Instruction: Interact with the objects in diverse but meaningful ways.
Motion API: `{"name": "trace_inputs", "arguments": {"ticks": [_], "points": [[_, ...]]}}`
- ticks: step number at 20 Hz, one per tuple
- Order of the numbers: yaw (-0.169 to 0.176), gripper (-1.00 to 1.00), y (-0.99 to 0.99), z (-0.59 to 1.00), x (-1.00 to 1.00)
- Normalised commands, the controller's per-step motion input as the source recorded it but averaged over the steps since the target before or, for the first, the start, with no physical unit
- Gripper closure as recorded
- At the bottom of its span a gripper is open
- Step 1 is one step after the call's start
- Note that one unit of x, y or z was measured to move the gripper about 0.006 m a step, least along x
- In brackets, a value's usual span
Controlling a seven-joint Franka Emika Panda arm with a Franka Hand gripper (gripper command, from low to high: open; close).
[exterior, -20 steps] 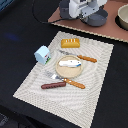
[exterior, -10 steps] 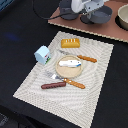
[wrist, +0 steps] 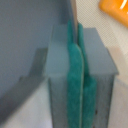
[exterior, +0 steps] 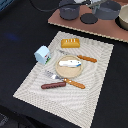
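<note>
Pan (exterior: pixel 69 10), grey, in the air above brown board (exterior: pixel 107 31) at far edge of exterior view, gripper (exterior: pixel 98 5) holding its rim. Wrist view: green pads (wrist: pixel 75 75) pressed together w/ thin pan rim pinched between, no gap visible. Count on striped mat (exterior: pixel 95 85): 1 bread loaf (exterior: pixel 70 43), 1 sausage (exterior: pixel 53 85), 1 fish (exterior: pixel 70 63) on tan plate (exterior: pixel 59 70), 1 blue carton (exterior: pixel 43 54), 1 fork (exterior: pixel 65 80), 1 knife (exterior: pixel 80 56).
</note>
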Motion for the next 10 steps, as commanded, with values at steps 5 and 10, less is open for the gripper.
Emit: {"name": "trace_inputs", "arguments": {"ticks": [5, 10], "points": [[0.000, 1.00, -0.95, 0.09, -0.14], [0.000, 1.00, -0.83, 0.00, -0.41]]}}
